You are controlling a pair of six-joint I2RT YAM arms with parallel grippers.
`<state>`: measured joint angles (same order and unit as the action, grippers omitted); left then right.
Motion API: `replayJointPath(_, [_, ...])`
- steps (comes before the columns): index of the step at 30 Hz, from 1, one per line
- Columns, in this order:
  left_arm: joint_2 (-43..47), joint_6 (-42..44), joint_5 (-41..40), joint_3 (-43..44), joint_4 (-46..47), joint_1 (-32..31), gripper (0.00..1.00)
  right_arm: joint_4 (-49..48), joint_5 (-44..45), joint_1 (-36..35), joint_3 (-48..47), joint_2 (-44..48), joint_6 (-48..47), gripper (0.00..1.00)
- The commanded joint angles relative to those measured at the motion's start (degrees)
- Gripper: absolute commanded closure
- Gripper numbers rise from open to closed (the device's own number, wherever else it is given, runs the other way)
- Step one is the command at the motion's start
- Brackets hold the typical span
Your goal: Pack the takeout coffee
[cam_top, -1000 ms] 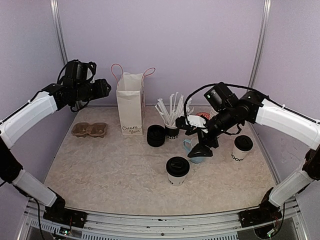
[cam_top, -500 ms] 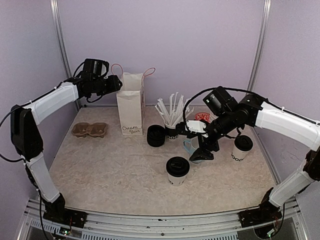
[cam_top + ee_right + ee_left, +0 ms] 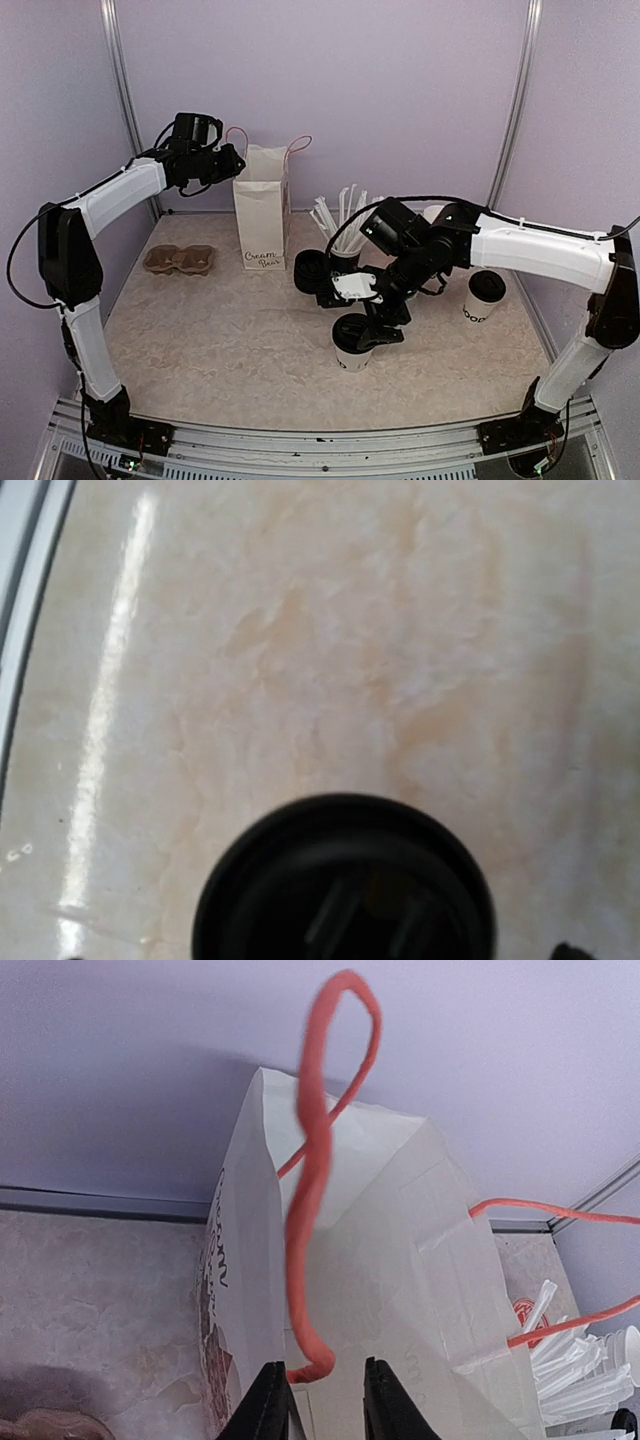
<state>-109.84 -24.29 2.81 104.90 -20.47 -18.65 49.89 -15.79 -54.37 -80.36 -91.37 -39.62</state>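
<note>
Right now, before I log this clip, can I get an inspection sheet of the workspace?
Surface: pale marbled table, no spills seen.
Job's things: centre cup and right cup, both lidded, upright; paper bag, cardboard carrier.
Clutter: stack of lids, cup of straws.
Grippers: left gripper straddles the bag's red handle, grip unclear; right gripper open above the centre cup.
Cables: black cables loop along both arms.
Surroundings: lilac walls, metal posts.
</note>
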Motion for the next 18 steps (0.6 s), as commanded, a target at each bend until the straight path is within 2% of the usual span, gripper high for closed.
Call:
replayJointPath(1, [-0.1, 0.2, 1.4, 1.6, -1.6, 0.7, 0.76, 0.1, 2.0, -0.8, -2.4, -4.1, -1.1, 0.00])
replayJointPath(14, [1.7, 1.0, 3.3, 0.4, -1.8, 1.5, 0.99, 2.3, 0.3, -0.9, -2.9, -9.3, 0.0, 0.01])
replayJointPath(18, [5.3, 1.2, 3.6, -2.1, -1.3, 1.5, 1.00, 3.1, 0.0, -0.9, -2.7, -9.5, 0.4, 0.05])
